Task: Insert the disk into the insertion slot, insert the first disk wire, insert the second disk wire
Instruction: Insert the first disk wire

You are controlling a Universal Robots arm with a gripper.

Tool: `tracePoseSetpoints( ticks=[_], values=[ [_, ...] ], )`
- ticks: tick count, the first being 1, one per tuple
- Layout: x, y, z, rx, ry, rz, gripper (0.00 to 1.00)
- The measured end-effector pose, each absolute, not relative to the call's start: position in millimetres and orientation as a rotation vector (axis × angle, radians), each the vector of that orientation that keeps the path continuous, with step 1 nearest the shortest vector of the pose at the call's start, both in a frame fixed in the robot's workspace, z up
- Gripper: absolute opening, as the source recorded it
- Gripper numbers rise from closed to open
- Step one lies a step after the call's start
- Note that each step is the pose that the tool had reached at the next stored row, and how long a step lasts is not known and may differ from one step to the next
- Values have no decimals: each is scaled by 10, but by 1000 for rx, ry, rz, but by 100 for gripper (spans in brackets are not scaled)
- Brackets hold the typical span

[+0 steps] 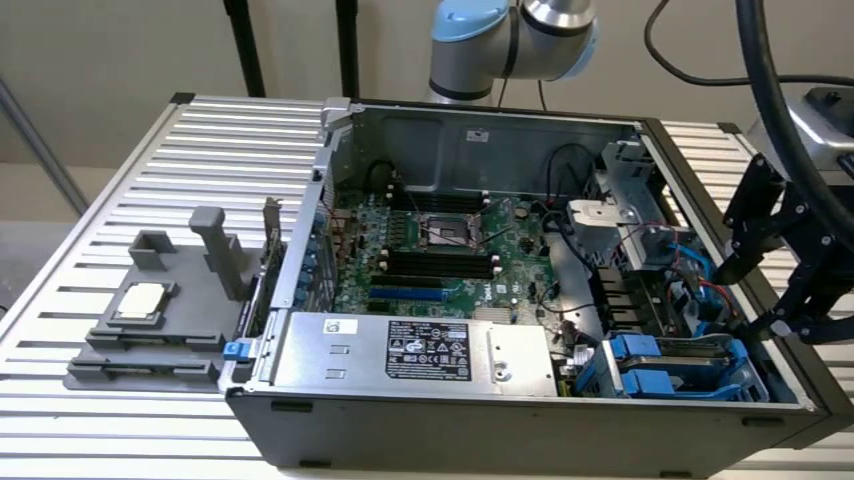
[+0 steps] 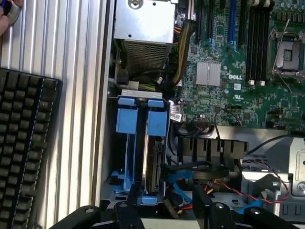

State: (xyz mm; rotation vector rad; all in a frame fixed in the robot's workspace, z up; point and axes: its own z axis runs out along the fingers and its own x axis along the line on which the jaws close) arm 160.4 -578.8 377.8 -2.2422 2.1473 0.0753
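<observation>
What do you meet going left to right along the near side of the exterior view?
Grey fixture → silver power-supply box → blue drive carriers → gripper.

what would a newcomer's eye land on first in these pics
First, the opened computer case on the ribbed metal table, with its green board bare in the middle and a silver power-supply box along the near wall. Next come the bright blue carriers standing in the case's near corner on the exterior view's right. The black gripper hangs open over that corner.
</observation>
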Motion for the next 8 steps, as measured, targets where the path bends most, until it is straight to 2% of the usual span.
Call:
tracePoseSetpoints(
  ticks=[8],
  values=[
    [1598, -5747, 3664, -2262, 2154, 49, 55]
  ],
)
